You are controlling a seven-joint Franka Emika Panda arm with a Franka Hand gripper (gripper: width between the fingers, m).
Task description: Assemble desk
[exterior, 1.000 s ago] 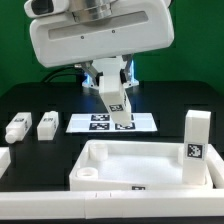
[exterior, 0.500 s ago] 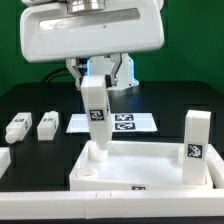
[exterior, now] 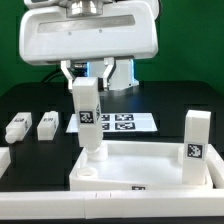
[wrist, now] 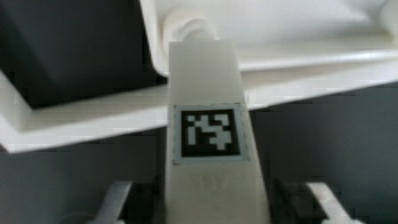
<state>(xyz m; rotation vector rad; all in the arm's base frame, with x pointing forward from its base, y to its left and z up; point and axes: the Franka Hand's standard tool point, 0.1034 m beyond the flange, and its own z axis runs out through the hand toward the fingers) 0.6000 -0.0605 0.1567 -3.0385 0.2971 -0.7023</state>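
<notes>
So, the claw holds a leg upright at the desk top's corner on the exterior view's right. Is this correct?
Not quite. The exterior view shows the claw holding the leg upright at a corner of the desk top on that view's left, not its right.

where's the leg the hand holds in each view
exterior view: leg upright, left of centre, over the top's corner at the exterior view's left
wrist view: leg runs down the middle, tag facing the camera
shared landmark: the top's white rim, past the leg's far end
</notes>
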